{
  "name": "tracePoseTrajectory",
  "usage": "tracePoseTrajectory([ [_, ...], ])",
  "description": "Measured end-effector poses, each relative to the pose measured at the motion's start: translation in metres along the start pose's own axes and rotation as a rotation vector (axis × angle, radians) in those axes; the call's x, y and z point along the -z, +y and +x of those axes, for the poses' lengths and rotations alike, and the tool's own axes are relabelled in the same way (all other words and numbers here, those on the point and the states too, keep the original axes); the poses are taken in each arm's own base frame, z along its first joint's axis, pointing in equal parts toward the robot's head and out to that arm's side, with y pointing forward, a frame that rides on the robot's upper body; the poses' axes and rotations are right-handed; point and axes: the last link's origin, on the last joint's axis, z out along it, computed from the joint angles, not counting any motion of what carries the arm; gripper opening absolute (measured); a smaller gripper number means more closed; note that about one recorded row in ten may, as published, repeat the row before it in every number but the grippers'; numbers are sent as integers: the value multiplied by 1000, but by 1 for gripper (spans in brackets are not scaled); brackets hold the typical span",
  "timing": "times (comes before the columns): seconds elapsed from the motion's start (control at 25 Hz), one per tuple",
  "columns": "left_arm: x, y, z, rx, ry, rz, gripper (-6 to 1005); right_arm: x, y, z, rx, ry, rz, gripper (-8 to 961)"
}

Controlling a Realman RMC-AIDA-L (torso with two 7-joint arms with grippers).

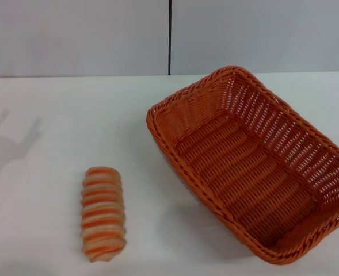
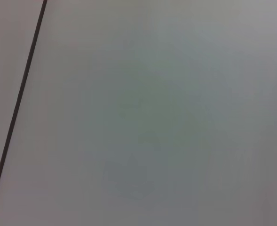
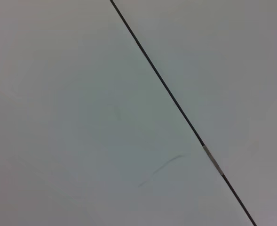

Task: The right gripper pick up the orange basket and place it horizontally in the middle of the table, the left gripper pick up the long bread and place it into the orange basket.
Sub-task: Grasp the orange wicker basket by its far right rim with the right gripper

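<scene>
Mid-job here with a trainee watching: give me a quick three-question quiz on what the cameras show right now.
1. True or false: the long bread already lies inside the orange basket.
2. How does the orange basket sit on the table? A) diagonally, on the robot's right B) square in the middle C) upside down
3. Fill in: the head view shows the bread's ____ face up.

Key: 1 false, it lies on the table, apart from the basket, to the robot's left. 2 A. 3 striped. Neither gripper's fingers can be judged in any view.

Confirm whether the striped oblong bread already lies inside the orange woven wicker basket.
No, the striped bread lies on the white table, apart from the orange wicker basket.
</scene>
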Motion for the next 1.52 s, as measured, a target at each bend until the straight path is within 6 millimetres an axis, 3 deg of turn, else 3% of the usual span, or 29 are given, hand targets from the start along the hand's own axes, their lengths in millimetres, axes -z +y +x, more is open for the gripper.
tracePoseTrajectory([
  [0.2,-2,-1,1,-2,7,0,829,-3,0,-7,-7,1,-17,720],
  [0.32,-3,-1,2,-2,9,1,829,-8,-3,-25,-20,75,-26,718],
  [0.36,-3,-1,2,-3,11,2,829,-14,-8,-44,-27,158,-4,717],
  [0.4,-3,-1,2,-3,11,2,829,-14,-8,-44,-27,158,-4,717],
  [0.44,-4,-1,2,-3,11,1,829,-21,-10,-63,-22,248,32,716],
  [0.52,-5,-1,2,-3,12,1,829,-25,-10,-74,-13,296,50,715],
  [0.56,-5,-1,2,-2,10,2,829,-34,-6,-96,16,382,82,714],
  [0.6,-5,-1,1,-1,9,2,829,-34,-6,-96,16,382,82,713],
  [0.64,-5,-1,1,0,7,2,829,-43,1,-114,50,452,97,713],
  [0.8,-3,-1,-1,4,0,8,829,-61,15,-137,114,539,108,710],
  [0.84,-2,-1,-2,7,-3,13,829,-76,26,-149,128,614,92,709],
  [0.96,-1,0,-3,12,-5,16,829,-91,37,-156,127,676,58,707],
  [1.04,-1,0,-3,15,-4,16,829,-115,54,-162,130,774,19,706],
  [1.16,0,0,-3,15,-3,16,829,-129,62,-159,136,859,8,703],
  [1.36,5,1,-1,16,9,14,828,-164,89,-123,116,1126,-52,700],
  [1.52,8,0,0,14,10,21,828,-177,99,-108,125,1197,-76,697],
])
